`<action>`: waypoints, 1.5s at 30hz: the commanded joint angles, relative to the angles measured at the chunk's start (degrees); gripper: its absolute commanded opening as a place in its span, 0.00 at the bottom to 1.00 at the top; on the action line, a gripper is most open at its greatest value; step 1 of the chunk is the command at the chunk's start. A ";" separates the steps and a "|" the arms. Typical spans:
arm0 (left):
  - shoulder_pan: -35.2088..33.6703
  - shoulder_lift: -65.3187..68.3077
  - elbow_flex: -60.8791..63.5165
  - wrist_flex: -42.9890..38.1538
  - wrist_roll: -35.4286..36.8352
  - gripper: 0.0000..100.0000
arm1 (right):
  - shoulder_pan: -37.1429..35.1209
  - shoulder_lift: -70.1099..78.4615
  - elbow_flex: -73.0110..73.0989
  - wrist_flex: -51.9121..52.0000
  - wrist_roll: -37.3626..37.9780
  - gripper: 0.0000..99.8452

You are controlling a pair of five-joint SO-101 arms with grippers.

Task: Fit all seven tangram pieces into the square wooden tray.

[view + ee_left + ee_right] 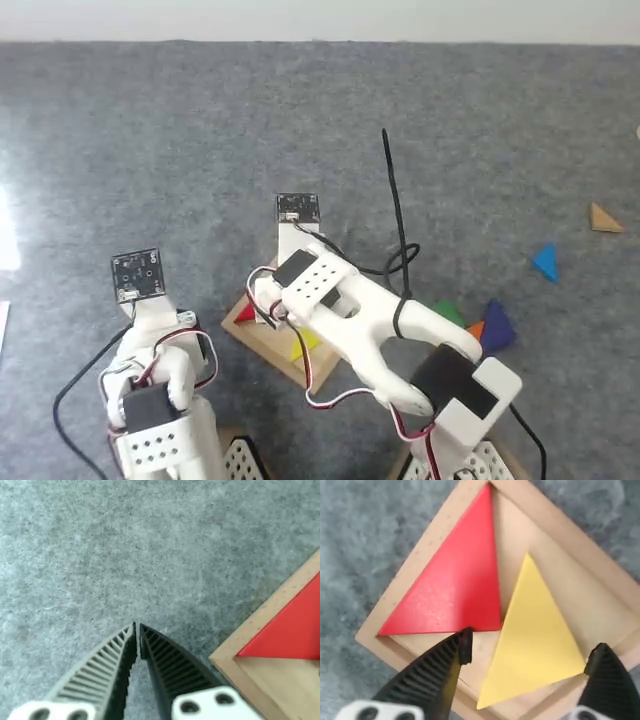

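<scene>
The square wooden tray [420, 555] holds a large red triangle [450, 595] set along one rim. A large yellow triangle [532, 635] lies beside it, tilted, with a bare gap between the two. My right gripper [532, 650] hangs open just above the tray, its jaws either side of the yellow triangle. My left gripper [137, 626] is shut on nothing, low over the carpet just off a tray corner [260, 620]. In the high view the right arm [330, 290] covers most of the tray [262, 348].
Loose pieces lie on the grey carpet right of the tray: a green one [447, 312], an orange one [476, 328] and a dark purple one [497, 325] close together. A blue triangle [545, 262] and a tan triangle [603, 218] lie farther right. A black cable [397, 215] rises by the right arm.
</scene>
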 commanded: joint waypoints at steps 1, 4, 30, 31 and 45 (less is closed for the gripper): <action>-0.26 -1.05 -0.40 0.44 -0.26 0.01 | -1.54 2.33 0.18 3.56 0.35 0.37; -0.26 -1.05 -0.40 0.44 -0.26 0.01 | -1.36 2.33 0.18 5.93 3.69 0.37; -0.26 -1.05 -0.40 0.44 -0.26 0.01 | 2.77 2.77 -3.25 10.77 27.96 0.09; -0.26 -1.05 -0.40 0.44 -0.26 0.01 | 3.38 1.89 -4.92 13.05 29.54 0.09; -0.26 -1.05 -0.40 0.44 -0.26 0.01 | 4.26 -1.27 -16.26 24.92 35.34 0.07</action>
